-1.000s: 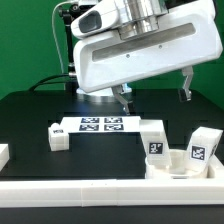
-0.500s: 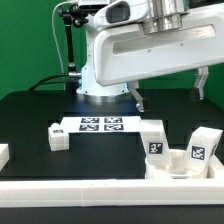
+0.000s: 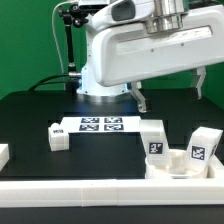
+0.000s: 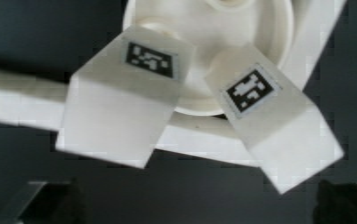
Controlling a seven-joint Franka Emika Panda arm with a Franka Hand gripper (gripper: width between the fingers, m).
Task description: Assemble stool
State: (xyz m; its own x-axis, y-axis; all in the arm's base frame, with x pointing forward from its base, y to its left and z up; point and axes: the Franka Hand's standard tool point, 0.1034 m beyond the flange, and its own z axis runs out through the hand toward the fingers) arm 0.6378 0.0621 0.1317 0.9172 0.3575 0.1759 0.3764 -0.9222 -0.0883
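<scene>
The stool's round rimmed seat (image 3: 172,165) lies at the front of the exterior view's right. Two tagged white legs (image 3: 153,137) (image 3: 203,146) stand upright at its near side. A third tagged leg (image 3: 57,137) lies apart toward the left. My gripper (image 3: 169,90) hangs open well above the two legs, with nothing between its fingers (image 3: 138,98). In the wrist view the seat (image 4: 207,22) and both legs (image 4: 118,95) (image 4: 274,115) lie below the open gripper (image 4: 193,203). Its dark fingertips (image 4: 43,200) only just show at the frame's edge.
The marker board (image 3: 97,124) lies flat in the middle of the black table. A long white border rail (image 3: 90,196) runs along the front edge. A small white piece (image 3: 3,155) sits at the far left. The robot's base (image 3: 95,80) stands behind.
The gripper has shifted toward the exterior view's right, still open. Over the last half second it has held still. The stool parts have not moved.
</scene>
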